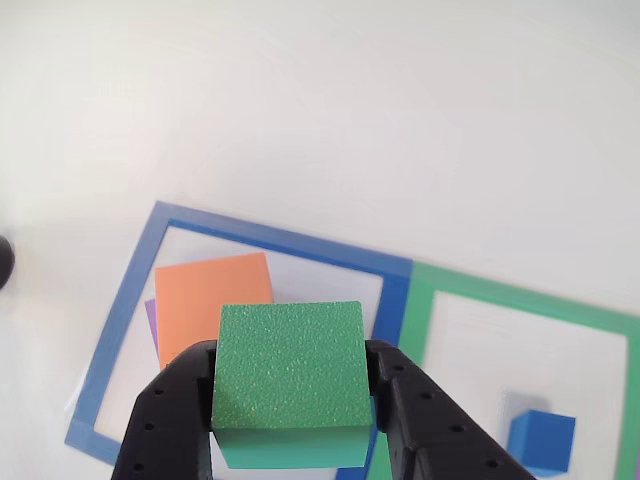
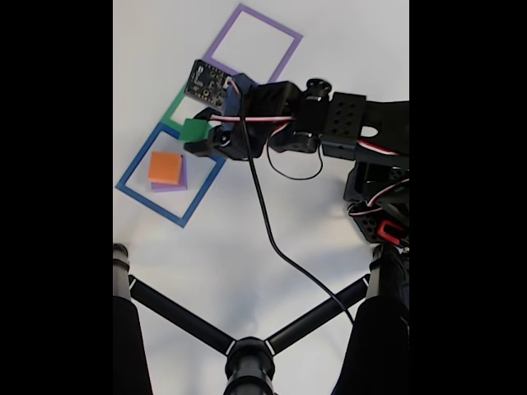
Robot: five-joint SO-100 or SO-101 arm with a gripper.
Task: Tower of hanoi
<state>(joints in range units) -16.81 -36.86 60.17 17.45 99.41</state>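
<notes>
Green cube point(image 1: 290, 375) clamped between jaws above blue square outline's point(image 1: 128, 300) edge.

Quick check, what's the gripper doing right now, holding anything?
Gripper: closed on the green block, jaws clamped on its two sides, block held up above the blue square outline.

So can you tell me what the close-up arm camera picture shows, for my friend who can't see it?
A black two-finger gripper holds a green foam cube above a white table. Below it, an orange square block lies on a purple block inside a blue tape square. A small blue cube sits inside the neighbouring green tape square.
</notes>
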